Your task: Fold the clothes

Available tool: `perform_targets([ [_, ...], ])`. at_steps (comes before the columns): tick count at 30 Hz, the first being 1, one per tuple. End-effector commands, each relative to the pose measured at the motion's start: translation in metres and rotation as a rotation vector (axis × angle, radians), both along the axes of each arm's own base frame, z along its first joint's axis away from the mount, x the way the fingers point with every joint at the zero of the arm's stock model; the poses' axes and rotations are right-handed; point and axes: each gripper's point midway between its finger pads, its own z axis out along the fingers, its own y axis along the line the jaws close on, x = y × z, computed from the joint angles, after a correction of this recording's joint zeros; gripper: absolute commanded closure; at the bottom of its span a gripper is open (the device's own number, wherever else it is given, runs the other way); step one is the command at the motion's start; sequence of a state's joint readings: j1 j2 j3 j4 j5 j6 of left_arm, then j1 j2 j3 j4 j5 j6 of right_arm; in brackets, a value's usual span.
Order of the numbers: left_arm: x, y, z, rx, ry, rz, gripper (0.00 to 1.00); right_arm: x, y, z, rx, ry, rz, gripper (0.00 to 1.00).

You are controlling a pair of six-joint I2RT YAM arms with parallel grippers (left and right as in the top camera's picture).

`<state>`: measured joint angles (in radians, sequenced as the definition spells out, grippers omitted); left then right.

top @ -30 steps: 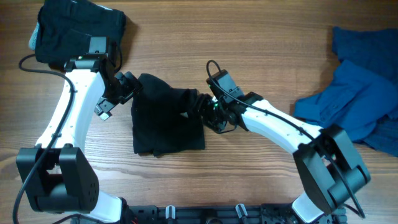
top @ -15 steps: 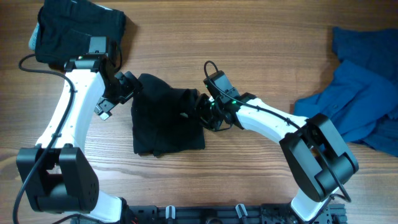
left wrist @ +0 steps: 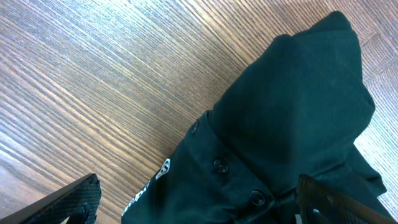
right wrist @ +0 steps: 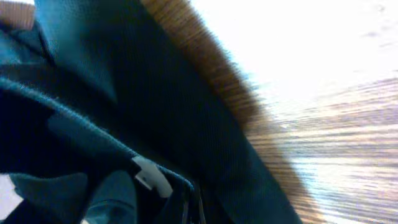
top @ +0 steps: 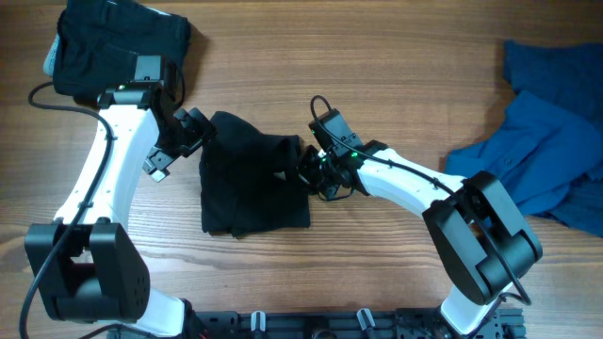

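A black shirt (top: 250,184) lies crumpled in the middle of the wooden table. My left gripper (top: 184,141) is at its upper left corner, open. In the left wrist view its fingers (left wrist: 68,202) stand wide apart over the black shirt (left wrist: 292,106), whose buttons (left wrist: 221,165) and small white mark (left wrist: 163,168) show. My right gripper (top: 303,169) is shut on the shirt's right edge. In the right wrist view the gripper (right wrist: 193,205) pinches dark fabric (right wrist: 124,87) beside a white label (right wrist: 149,174).
A folded pile of black garments (top: 113,42) sits at the far left corner, behind the left arm. Loose blue garments (top: 546,141) lie heaped at the right edge. Bare wood (top: 377,66) stretches across the back.
My right gripper has closed on the shirt's right edge, and its arm has shifted a little to the left. The left arm has stayed still.
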<state>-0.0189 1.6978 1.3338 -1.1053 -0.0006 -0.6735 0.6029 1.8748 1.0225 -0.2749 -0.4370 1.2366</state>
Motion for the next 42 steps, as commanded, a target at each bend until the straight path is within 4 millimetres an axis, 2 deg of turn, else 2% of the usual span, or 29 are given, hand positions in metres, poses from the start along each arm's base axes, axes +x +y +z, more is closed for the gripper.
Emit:
perform_targets([
  [1, -0.002, -0.002, -0.004, -0.005, 0.011, -0.023, 0.0, 0.0, -0.01, -0.005, -0.06, 0.003, -0.015, 0.96],
  [4, -0.001, -0.002, -0.004, 0.0, 0.011, -0.046, 0.0, 0.0, -0.016, 0.002, -0.087, -0.011, -0.026, 0.96],
  [12, -0.001, -0.001, -0.004, 0.004, 0.011, -0.045, 0.0, -0.001, -0.025, 0.046, -0.094, -0.127, 0.018, 0.96],
  [16, -0.001, -0.001, -0.004, 0.004, 0.01, -0.044, 0.0, -0.004, -0.034, 0.052, -0.131, -0.147, 0.024, 0.96],
  [21, -0.001, -0.001, -0.004, 0.004, 0.01, -0.045, 0.0, -0.009, -0.037, 0.049, -0.143, -0.12, 0.028, 0.96],
  [22, -0.001, -0.001, -0.004, 0.004, 0.009, -0.044, 0.0, -0.008, -0.036, 0.05, -0.138, -0.126, 0.026, 0.89],
  [23, 0.0, -0.001, -0.004, 0.004, 0.006, -0.044, 0.0, -0.006, -0.035, 0.05, -0.133, -0.133, 0.025, 0.71],
  [25, 0.001, -0.001, -0.004, 0.003, 0.002, -0.045, 0.0, -0.001, -0.03, 0.05, -0.116, -0.149, 0.025, 0.51],
  [26, 0.001, -0.001, -0.004, 0.003, 0.0, -0.045, 0.0, 0.001, -0.028, 0.049, -0.106, -0.155, 0.028, 0.44],
  [32, 0.001, -0.002, -0.004, 0.0, 0.0, -0.045, 0.0, 0.004, -0.008, 0.031, -0.029, -0.118, 0.06, 0.37],
  [38, 0.002, -0.002, -0.003, 0.0, -0.002, -0.045, 0.0, 0.004, 0.002, 0.014, 0.011, -0.057, 0.037, 0.37],
  [42, 0.002, -0.002, -0.003, 0.0, -0.005, -0.045, 0.0, 0.005, 0.008, 0.012, 0.036, -0.046, 0.033, 0.38],
])
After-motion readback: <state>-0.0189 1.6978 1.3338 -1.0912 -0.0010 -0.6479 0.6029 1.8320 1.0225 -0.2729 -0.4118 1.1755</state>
